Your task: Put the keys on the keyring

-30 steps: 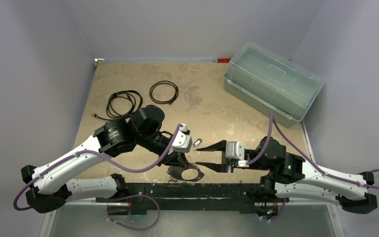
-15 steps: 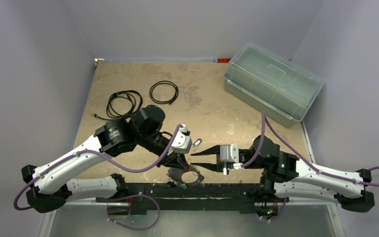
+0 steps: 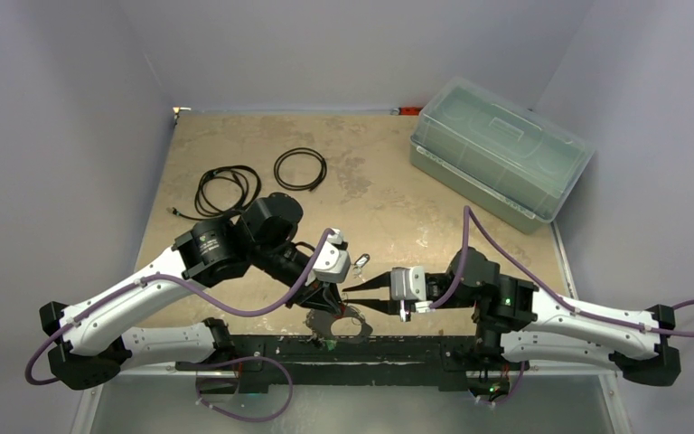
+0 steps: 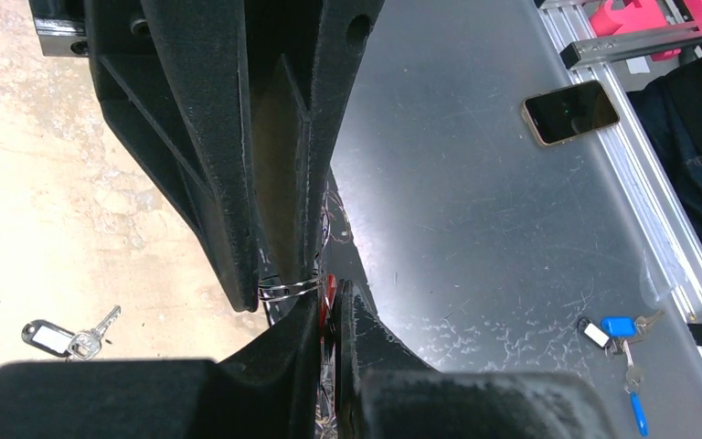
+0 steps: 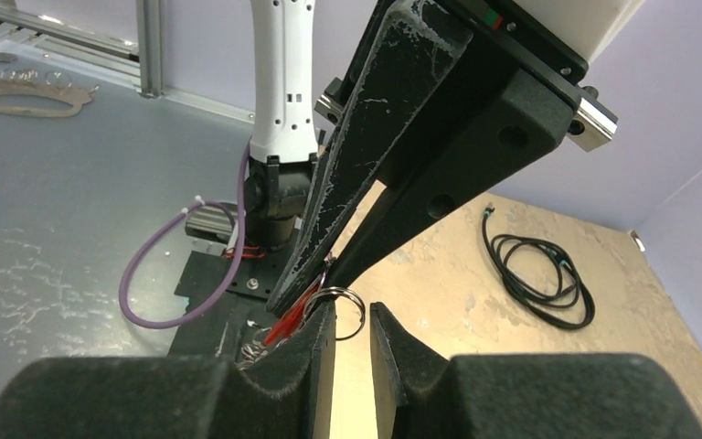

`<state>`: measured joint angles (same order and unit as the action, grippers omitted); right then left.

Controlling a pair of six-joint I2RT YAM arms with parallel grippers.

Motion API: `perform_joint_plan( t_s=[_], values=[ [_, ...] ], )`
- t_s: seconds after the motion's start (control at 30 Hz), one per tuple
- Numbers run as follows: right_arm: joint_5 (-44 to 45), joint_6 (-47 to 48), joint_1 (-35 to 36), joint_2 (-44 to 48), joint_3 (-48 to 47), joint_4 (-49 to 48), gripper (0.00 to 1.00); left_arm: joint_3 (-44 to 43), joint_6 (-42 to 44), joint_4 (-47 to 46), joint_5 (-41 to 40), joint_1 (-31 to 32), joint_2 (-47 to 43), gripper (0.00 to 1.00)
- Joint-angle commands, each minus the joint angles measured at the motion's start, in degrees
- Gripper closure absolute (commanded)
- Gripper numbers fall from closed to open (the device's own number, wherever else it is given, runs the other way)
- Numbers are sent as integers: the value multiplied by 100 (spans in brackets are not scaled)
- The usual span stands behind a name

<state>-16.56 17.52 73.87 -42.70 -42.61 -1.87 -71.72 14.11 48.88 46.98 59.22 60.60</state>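
Left tool: black two-finger left gripper (image 5: 327, 267) pinched on the thin silver keyring (image 4: 285, 290), at the near table edge.
Right tool: black right gripper (image 5: 352, 334) narrow, tips at the ring — grip unclear.
Risk: closing tips may twist the ring, dropping the red-headed key (image 5: 291, 322).
Count: one ring, one red key — several black- and blue-tagged keys (image 4: 59, 337) lying apart.

Soft even overhead light; wrist-view foregrounds blurred, dark.
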Motion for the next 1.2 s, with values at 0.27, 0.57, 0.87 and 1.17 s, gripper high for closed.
perform_joint_plan(
  t_s=[0.27,0.57,0.87,1.17],
  values=[
    [-426,88,14,-137,-142,-258,80,-83,-54,-174,183,28,-22,100],
    [-944,-286,14,-281,-227,-310,100,-96,-107,-164,-219,37,-155,100],
    [699,-2138,14,-464,-447,-480,100,-86,-58,-276,-1331,37,-624,100],
    [2302,-3839,5,-678,-785,-229,100,-37,0,-491,-2866,53,-721,100]
  ],
)
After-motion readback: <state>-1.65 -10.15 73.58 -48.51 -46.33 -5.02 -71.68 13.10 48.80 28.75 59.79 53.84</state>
